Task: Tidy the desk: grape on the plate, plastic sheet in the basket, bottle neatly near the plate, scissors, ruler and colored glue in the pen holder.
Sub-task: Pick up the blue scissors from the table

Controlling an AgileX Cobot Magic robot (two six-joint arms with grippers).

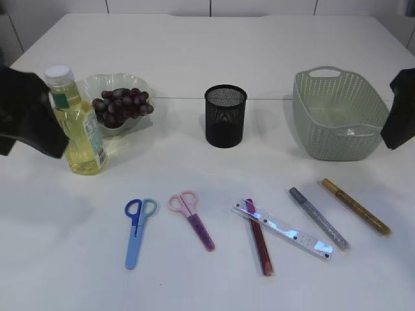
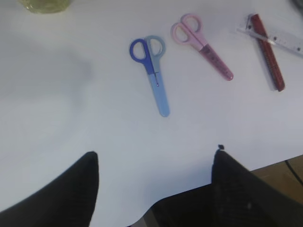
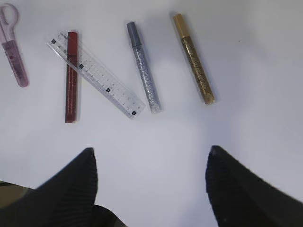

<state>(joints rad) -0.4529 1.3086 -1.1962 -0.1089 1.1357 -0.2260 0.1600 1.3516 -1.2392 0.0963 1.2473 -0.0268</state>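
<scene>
Both of our grippers hang spread and empty above the white table (image 1: 214,45), the left gripper (image 2: 154,163) to the left of the blue-handled scissors (image 2: 152,71), the right gripper (image 3: 150,163) over the clear plastic ruler (image 3: 97,75). We see the pale green woven basket (image 1: 337,116), then the yellow-filled plastic bottle (image 1: 76,123) in front of the glass plate (image 1: 97,84) of dark grapes (image 1: 122,105). Those seem settled; we judge filling the black mesh pen holder (image 1: 225,115) comes next, calling for a descent onto the scissors, the ruler or the glitter glue pens (image 3: 143,66).

Black wire-mesh pen holder (image 1: 225,115), woven-look matt plastic basket (image 1: 337,116), clear glossy plastic ruler (image 3: 96,74), glittery glue sticks (image 3: 143,66).
</scene>
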